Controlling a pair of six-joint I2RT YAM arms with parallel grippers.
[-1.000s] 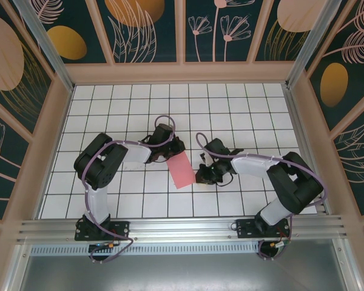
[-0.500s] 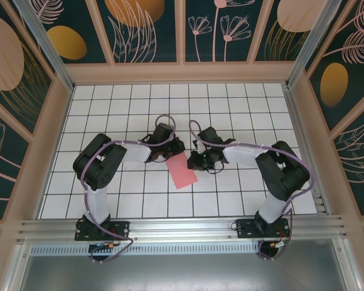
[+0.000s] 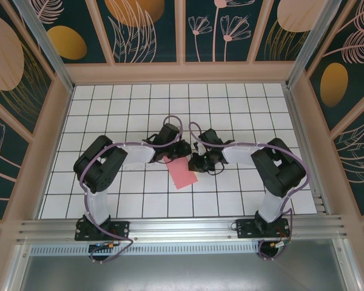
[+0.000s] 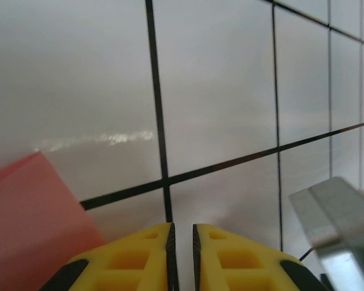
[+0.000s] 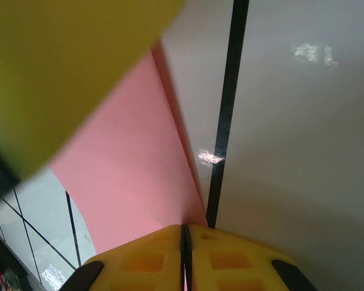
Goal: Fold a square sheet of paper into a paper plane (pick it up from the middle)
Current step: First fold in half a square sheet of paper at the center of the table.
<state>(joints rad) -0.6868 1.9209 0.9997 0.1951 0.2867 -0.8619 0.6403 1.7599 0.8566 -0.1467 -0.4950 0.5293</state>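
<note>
The square sheet of paper (image 3: 182,174) is pink and lies folded into a narrow slanted rectangle on the white grid table (image 3: 109,109). My left gripper (image 3: 181,150) sits just beyond the paper's far end. In the left wrist view its yellow fingers (image 4: 182,233) stand a narrow gap apart over bare tile, with a paper corner (image 4: 30,224) at lower left. My right gripper (image 3: 193,163) is at the paper's right edge. In the right wrist view it (image 5: 185,233) is shut, and the pink sheet (image 5: 133,170) runs into the seam between the pads.
Wooden-framed patterned walls (image 3: 182,73) enclose the table on three sides. An aluminium rail (image 3: 182,227) with both arm bases runs along the near edge. A blurred yellow finger (image 5: 67,66) of the left gripper crosses the right wrist view. A grey metal part (image 4: 337,224) shows at right.
My right gripper has swung left and up to the paper's right edge and closed on it. The left gripper has shifted slightly right and its fingers have parted a little.
</note>
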